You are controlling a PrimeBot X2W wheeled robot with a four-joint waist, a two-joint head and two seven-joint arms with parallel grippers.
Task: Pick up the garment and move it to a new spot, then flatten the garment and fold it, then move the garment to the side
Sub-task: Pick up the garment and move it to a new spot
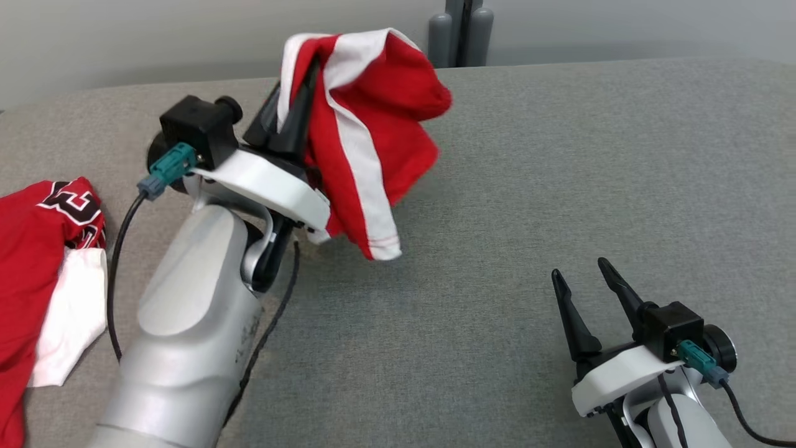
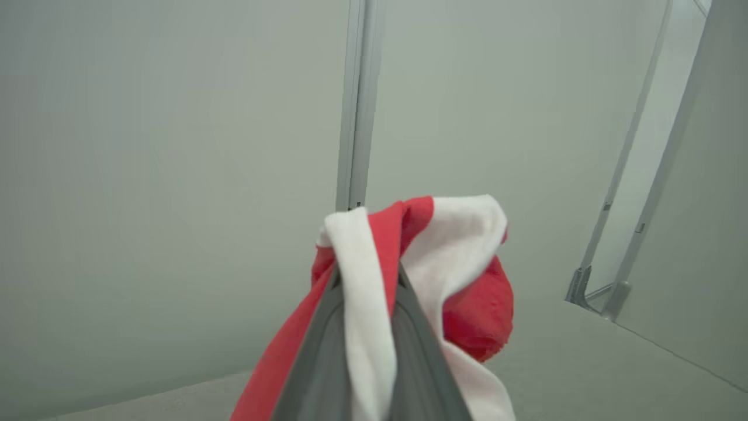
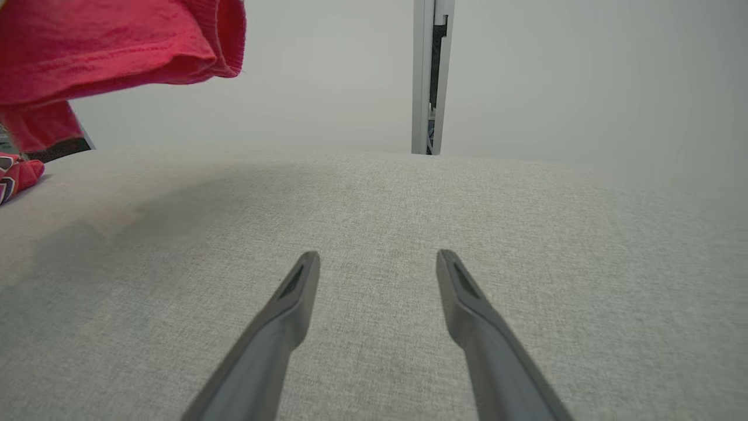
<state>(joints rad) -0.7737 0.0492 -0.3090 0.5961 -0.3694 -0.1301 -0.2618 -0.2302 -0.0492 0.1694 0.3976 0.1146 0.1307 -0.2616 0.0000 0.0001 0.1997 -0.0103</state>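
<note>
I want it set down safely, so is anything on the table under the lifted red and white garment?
Nothing visible does. The garment hangs from the shut left gripper over bare grey table; the open right gripper sits apart at the near right, and another red jersey lies far left.

A wide surface (image 1: 559,186) covered in grey woven fabric is spread from near to far. Behind its far edge a plain pale grey wall (image 1: 124,43) is seen. At that edge, near the middle, a dark upright post (image 1: 461,25) is flanked by two rounded grey cylinders (image 1: 440,37). Soft, even light is cast, and a faint shadow (image 3: 175,204) is laid on the fabric at the left.
</note>
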